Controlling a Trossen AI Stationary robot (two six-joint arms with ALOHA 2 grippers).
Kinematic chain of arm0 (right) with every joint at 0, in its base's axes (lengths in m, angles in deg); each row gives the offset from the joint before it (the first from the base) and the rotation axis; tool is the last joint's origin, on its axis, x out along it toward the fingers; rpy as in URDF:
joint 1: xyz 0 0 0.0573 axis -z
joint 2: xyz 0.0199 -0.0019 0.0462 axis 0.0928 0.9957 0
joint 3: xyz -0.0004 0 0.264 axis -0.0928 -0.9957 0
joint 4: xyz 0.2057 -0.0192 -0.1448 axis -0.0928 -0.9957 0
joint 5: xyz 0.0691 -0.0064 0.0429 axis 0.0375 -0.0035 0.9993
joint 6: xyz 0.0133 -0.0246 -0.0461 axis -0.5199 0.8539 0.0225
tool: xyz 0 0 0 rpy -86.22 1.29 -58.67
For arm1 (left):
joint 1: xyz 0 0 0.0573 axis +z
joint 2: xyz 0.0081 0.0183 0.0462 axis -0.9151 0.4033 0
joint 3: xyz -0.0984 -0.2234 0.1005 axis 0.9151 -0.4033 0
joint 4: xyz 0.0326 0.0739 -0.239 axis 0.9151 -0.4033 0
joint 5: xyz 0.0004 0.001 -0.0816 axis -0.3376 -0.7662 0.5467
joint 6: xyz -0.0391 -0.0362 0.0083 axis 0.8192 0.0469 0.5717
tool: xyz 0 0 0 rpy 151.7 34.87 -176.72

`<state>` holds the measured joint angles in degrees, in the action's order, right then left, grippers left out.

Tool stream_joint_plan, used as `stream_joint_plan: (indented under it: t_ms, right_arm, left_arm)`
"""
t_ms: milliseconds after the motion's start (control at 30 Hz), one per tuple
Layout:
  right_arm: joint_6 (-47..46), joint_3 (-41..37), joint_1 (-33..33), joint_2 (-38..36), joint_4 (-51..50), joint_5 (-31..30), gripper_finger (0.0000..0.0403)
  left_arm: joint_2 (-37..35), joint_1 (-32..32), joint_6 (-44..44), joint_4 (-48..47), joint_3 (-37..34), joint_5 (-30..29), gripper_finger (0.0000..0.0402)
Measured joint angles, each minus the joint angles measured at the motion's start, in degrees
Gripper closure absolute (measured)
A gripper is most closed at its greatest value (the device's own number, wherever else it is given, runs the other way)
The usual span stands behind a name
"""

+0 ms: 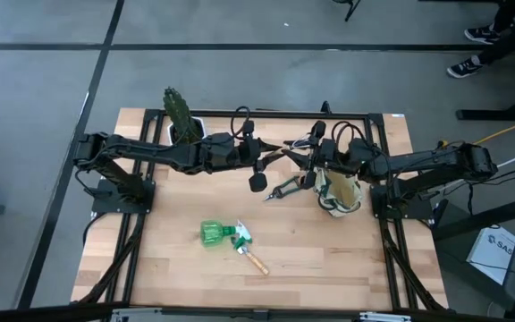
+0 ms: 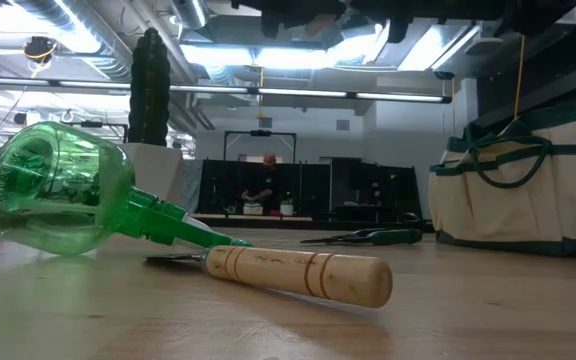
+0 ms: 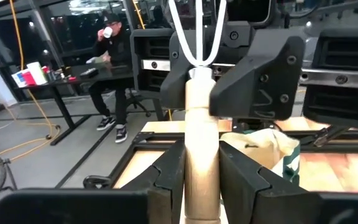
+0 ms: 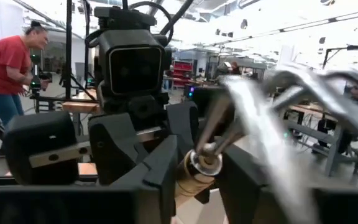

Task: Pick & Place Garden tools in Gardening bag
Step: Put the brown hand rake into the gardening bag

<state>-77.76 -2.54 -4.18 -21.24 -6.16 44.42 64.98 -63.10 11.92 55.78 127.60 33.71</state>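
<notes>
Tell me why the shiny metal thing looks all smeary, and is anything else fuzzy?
Right wrist view: the metal tines streak with motion blur. Low view: the wooden handle and spray bottle look soft up close, ceiling lights glare. High view: evenly lit, sharp.

A small cream fabric gardening bag (image 1: 339, 193) with dark green trim and handles stands upright and open-topped toward the right side of a wooden table. Just beside it, toward the table's middle, black-handled pruning shears (image 1: 287, 188) lie flat on the wood. Nearer the front, a green translucent spray bottle (image 1: 215, 233) lies on its side, nozzle pointing right. A tool with a grooved, pale wooden handle (image 1: 255, 261) lies touching that nozzle. Above the table's middle, a third tool, a small metal-pronged hand fork with a wooden handle (image 3: 201, 149), is held in the air between both arms.
</notes>
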Motion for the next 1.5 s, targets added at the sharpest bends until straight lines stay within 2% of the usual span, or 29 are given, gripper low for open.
stream_joint_plan:
  t_ms: [100, 367, 500, 633, 800, 1067, 1200, 1500]
  right_arm:
    - [-1.3, 0.0, -0.1, -0.1, -0.5, 0.3, 0.0332]
    - [-3.3, 0.0, 0.0, 0.0, -2.8, 0.1, 0.0333]
    - [-4.2, 1.9, 0.0, 0.0, -8.5, -0.3, 0.0333]
    - [-4.8, 6.5, 0.0, -0.2, -19.2, -0.3, 0.0333]
    - [-5.2, 14.6, 0.0, -0.6, -39.0, -1.5, 0.0333]
    - [-7.1, 26.7, 0.0, -2.0, -66.6, -3.4, 0.0333]
    - [-11.3, 30.3, 0.1, -5.8, -77.4, -4.4, 0.0333]
    - [-21.6, 31.1, 0.1, -16.8, -90.7, -10.4, 0.0333]
  left_arm:
    - [0.0, 0.0, -0.5, -0.3, 0.0, 0.3, 0.0325]
    - [-0.5, 0.0, 0.5, -3.6, 0.0, -0.4, 0.0311]
    - [-1.7, 0.0, 1.5, -5.5, 0.0, -1.0, 0.0295]
    - [-3.6, 0.0, 2.2, -10.6, 0.0, -1.8, 0.0272]
    - [-7.2, 0.0, 4.4, -21.3, 0.0, -2.5, 0.0247]
    - [-11.6, 0.0, 9.7, -36.2, 0.0, -4.8, 0.0242]
    - [-12.8, -0.1, 10.4, -39.5, 0.0, -7.3, 0.0244]
    - [-12.9, 0.0, 9.2, -37.1, -1.9, -8.4, 0.0243]
